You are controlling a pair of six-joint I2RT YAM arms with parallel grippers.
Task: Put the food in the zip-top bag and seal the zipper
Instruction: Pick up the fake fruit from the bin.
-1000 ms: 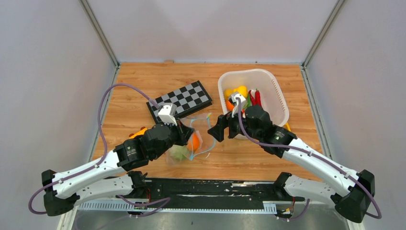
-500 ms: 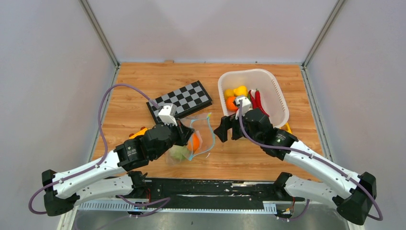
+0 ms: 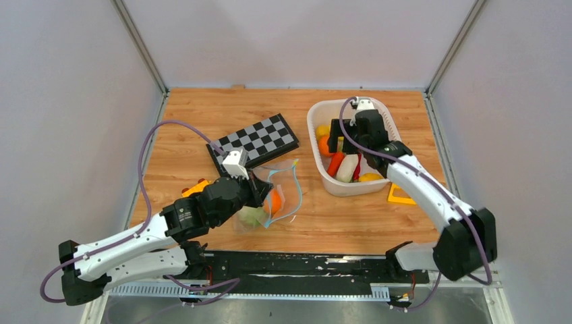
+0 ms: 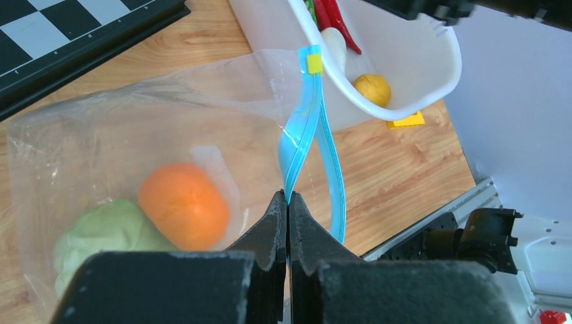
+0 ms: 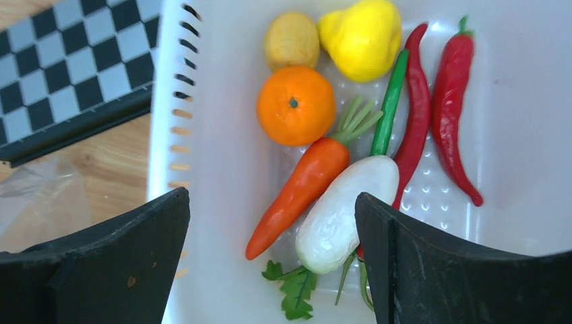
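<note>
While the left gripper (image 4: pixel 288 202) is clamped on the zipper (image 4: pixel 300 135) of the bag (image 3: pixel 287 182) at mid-frame, the right gripper (image 5: pixel 271 196) hangs wide apart over the basket (image 3: pixel 351 189) at upper right, carrot (image 5: pixel 300 185) and radish (image 5: pixel 344 212) slanting side by side directly beneath.

Lab: grey-panelled enclosure (image 3: pixel 67 101), wooden bench (image 3: pixel 195 115)

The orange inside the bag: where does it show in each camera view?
Top external: the bagged orange sits left of centre, beside the green cabbage.
Left wrist: lower left, inside the clear bag.
Right wrist: not in it; the basket orange there lies in the basket.
Shared landmark: the chessboard, in all three.
</note>
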